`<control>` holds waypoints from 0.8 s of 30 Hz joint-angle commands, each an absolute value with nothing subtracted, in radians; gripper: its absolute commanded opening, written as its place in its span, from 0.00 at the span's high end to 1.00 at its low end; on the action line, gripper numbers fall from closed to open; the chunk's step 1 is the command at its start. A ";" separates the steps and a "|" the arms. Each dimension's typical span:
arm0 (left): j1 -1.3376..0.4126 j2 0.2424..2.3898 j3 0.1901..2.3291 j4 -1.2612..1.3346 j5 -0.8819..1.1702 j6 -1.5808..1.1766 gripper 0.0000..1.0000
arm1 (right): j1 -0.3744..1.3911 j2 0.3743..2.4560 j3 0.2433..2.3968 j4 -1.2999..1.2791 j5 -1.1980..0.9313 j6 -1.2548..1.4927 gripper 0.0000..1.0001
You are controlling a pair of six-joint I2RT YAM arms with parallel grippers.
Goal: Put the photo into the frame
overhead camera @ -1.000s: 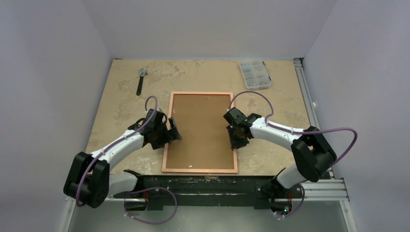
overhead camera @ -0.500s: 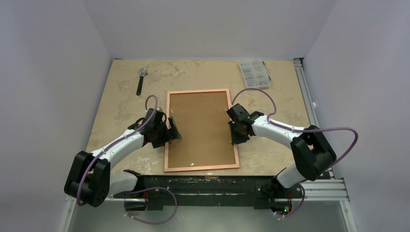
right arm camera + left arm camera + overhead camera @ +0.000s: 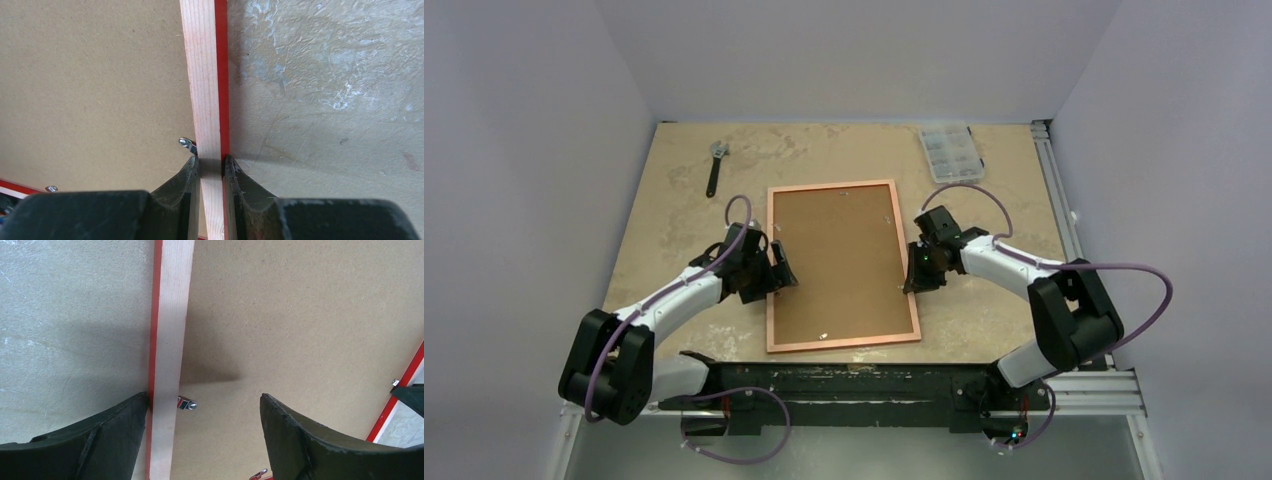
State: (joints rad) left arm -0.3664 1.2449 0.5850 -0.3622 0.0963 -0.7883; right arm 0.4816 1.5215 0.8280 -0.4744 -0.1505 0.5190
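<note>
Close to the near edge of the surface, midway between its corners, the frame lies back up with the brown backing board seated in it. The photo is not in view, so I cannot tell whether it sits underneath. The left gripper gapes wide astride the left rail, holding nothing. The right gripper pinches the right rail, nearly closed.

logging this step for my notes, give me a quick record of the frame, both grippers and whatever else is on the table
frame: flat on the table, pale wood back up
backing board: brown, inside the frame
photo: not visible in any view
left gripper: open, straddling the left rail
right gripper: shut on the right rail
other items: wrench far left, clear parts box far right
</note>
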 commanded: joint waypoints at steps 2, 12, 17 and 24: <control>-0.368 1.294 0.549 -0.346 0.119 -0.769 0.23 | 0.480 1.537 0.802 -0.345 -0.189 0.543 0.91; -0.368 1.318 0.558 -0.371 0.077 -0.750 0.53 | 0.474 1.528 0.800 -0.371 -0.195 0.550 1.00; -0.370 1.348 0.566 -0.368 0.091 -0.741 0.76 | 0.471 1.456 0.795 -0.409 -0.181 0.544 0.74; -0.403 1.385 0.577 -0.358 0.099 -0.736 0.95 | 0.442 1.401 0.859 -0.455 -0.150 0.532 0.32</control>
State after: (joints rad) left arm -0.3702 1.3243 0.6090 -0.3309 0.0677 -0.7376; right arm 0.4622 1.4464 0.8009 -0.4545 -0.1528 0.5301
